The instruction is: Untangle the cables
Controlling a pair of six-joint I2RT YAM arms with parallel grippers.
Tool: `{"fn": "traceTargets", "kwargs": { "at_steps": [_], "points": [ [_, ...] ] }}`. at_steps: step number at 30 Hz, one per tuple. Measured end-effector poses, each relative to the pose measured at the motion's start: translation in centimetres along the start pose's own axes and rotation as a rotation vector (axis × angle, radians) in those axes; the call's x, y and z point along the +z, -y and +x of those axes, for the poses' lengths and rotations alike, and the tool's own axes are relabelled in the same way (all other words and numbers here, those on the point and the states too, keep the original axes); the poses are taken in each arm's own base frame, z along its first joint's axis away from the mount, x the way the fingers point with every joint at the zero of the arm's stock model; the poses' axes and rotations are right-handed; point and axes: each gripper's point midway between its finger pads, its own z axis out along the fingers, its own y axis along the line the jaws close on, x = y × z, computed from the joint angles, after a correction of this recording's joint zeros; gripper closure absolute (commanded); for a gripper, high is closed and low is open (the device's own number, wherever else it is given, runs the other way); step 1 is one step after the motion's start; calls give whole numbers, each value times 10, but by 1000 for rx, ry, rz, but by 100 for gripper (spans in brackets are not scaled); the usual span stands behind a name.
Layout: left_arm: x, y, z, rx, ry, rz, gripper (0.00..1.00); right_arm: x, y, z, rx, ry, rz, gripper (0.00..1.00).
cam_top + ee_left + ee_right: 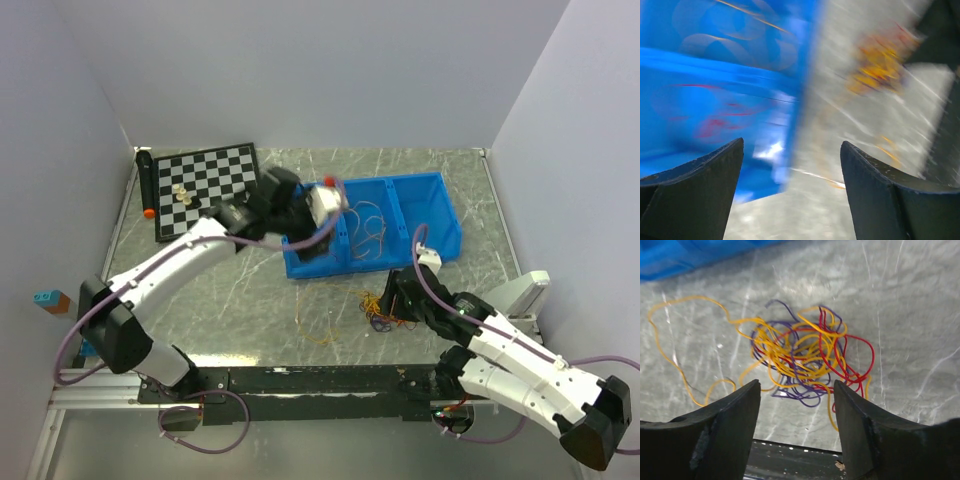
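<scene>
The left gripper [791, 150], jaws wide and empty, hangs over the left end of the blue bin [447, 215]. The right gripper [797, 387], jaws spread and gripping nothing, hangs above the tangled cables [805, 357] on the table [230, 300], just off the bin's 6 o'clock edge. Bare tabletop lies toward 9 o'clock.

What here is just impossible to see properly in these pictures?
Left wrist view: motion blur smears the blue bin; the red strands inside it cannot be traced.
Top view: the right arm covers part of the cable tangle; the rest is too thin to follow.
Top view: the pieces on the chessboard are too small to identify.
</scene>
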Motion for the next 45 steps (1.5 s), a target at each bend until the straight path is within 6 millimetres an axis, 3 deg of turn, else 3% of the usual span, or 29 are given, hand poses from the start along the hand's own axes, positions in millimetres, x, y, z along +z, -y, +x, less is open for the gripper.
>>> {"fn": "traceTargets", "kwargs": {
  "at_steps": [3, 6, 8, 12, 14, 20, 26, 29, 38, 42, 45],
  "points": [
    [30, 51, 44, 7, -97, 154, 18, 5, 5, 12, 7, -21, -6, 36],
    [50, 78, 92, -5, -213, 236, 18, 7, 7, 20, 16, -40, -9, 36],
    [59, 87, 107, -1, -257, 266, 18, 7, 7, 21, 24, -41, -17, 36],
    [75, 96, 103, 42, -246, 297, 18, 3, 5, 18, 41, -21, -37, 37],
    [90, 97, 87, 73, -211, 315, 18, 1, 7, 17, 50, -18, -33, 37],
    [129, 101, 63, 145, -150, 353, 19, -10, 15, 13, 81, 7, -10, 41],
    [161, 110, 71, 209, -178, 428, 26, -25, 17, 1, 102, 46, -2, 43],
    [166, 113, 84, 225, -211, 455, 37, -30, 19, -2, 106, 55, 6, 45],
    [161, 119, 95, 248, -244, 509, 99, -30, 25, 2, 104, 42, 31, 49],
    [156, 121, 98, 236, -260, 519, 99, -28, 25, 3, 104, 36, 38, 49],
    [140, 124, 98, 231, -267, 519, 99, -27, 24, 4, 103, 31, 37, 48]
  ]
}}
